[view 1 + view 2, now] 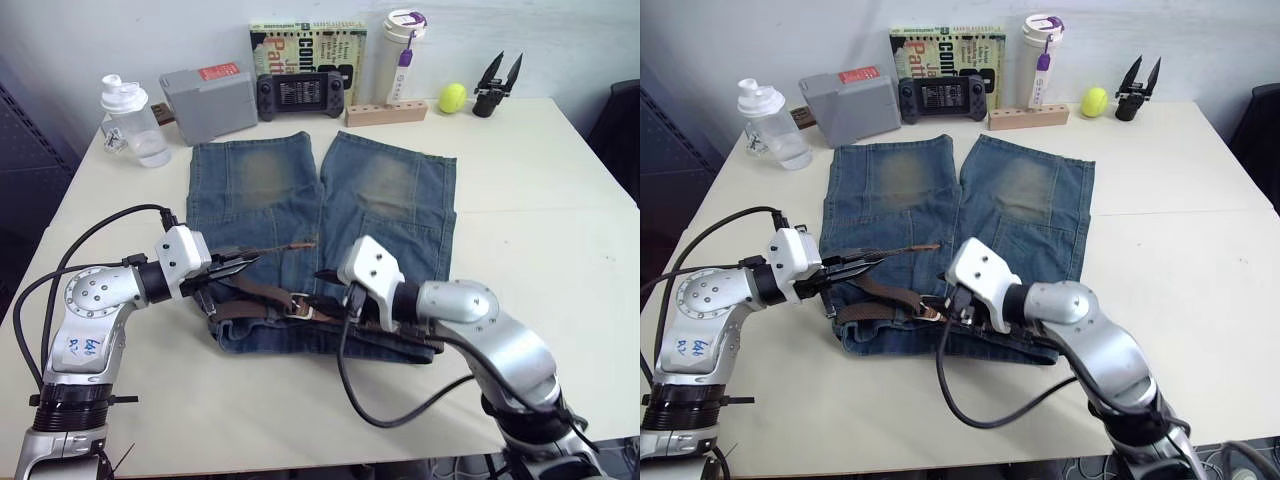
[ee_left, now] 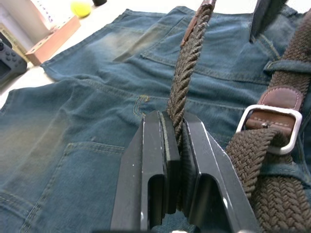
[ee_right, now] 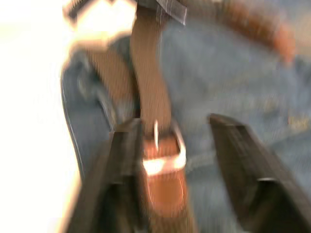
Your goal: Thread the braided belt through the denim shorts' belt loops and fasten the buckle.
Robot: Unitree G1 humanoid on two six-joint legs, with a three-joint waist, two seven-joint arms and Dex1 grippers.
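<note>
Faded blue denim shorts [image 1: 320,215] with tan stitching lie flat on the cream table [image 1: 540,230], waistband toward the robot, legs pointing at the stuff along the far edge. The dark-brown braided belt [image 2: 187,73] runs along that waistband, and its square silver buckle [image 2: 272,128] on the tan leather end sits around the middle of the shorts' waist. A blue denim belt loop [image 2: 284,65] crosses the strap just past the buckle. The left gripper [image 2: 175,145] has its two black fingers pinched tight on the free end of the belt, which sticks out over the shorts' seat. The right gripper [image 3: 182,145] hangs over the buckle with its fingers spread apart, one finger [image 3: 121,160] right beside the frame; can't tell if it's touching.
</note>
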